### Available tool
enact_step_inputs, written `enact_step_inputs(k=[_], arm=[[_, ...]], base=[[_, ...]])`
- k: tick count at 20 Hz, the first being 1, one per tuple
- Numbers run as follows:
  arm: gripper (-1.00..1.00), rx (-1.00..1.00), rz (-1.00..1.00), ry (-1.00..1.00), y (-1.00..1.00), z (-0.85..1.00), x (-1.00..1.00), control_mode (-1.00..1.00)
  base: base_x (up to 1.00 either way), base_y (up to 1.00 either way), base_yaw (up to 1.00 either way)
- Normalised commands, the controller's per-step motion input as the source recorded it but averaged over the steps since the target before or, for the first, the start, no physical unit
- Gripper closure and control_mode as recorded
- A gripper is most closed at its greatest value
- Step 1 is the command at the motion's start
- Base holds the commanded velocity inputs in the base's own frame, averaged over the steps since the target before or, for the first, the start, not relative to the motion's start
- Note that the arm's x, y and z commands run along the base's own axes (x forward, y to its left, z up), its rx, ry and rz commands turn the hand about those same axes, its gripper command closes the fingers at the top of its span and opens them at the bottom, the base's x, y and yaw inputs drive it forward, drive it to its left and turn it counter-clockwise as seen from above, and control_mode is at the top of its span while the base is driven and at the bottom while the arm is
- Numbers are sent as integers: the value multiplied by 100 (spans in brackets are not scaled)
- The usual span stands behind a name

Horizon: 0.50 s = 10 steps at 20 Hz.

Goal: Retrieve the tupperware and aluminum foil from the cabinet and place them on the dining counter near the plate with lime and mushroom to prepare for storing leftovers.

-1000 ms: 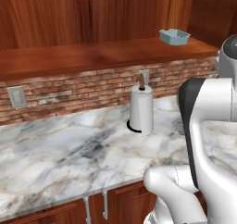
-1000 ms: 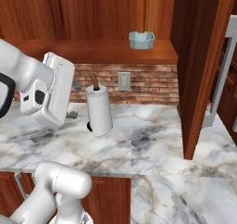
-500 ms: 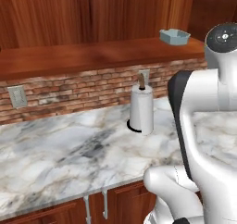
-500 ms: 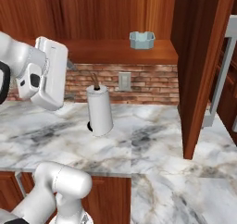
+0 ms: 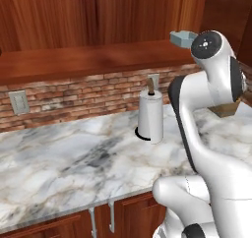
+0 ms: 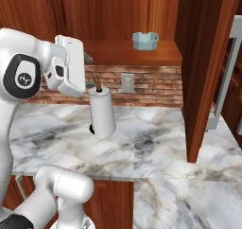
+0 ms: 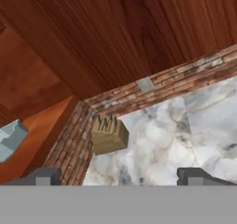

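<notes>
One tupperware (image 6: 145, 40) — one towel roll (image 6: 102, 112) — one knife block (image 7: 109, 134).

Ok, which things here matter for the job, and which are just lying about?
For the job:
- grey-blue tupperware on the wooden shelf
- gripper, open, holding nothing

Lying about:
- paper towel roll on the marble counter
- knife block
- wall outlet

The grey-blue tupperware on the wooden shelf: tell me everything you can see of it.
The tupperware is a small, pale grey-blue open tub, plastic-looking, with a flared rim and no lid visible. It sits upright on the wooden shelf above the brick backsplash, near the shelf's right end. Nothing else touches it. Its contents cannot be made out.
</notes>
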Motion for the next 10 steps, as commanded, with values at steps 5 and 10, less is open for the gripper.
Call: enact_step_inputs(k=[5, 10], arm=[[-100, -19, 0, 9, -15, 12, 78, -100], [-100, -9, 0, 6, -5, 34, 56, -100]], base=[[0, 0, 0], [0, 0, 0]])
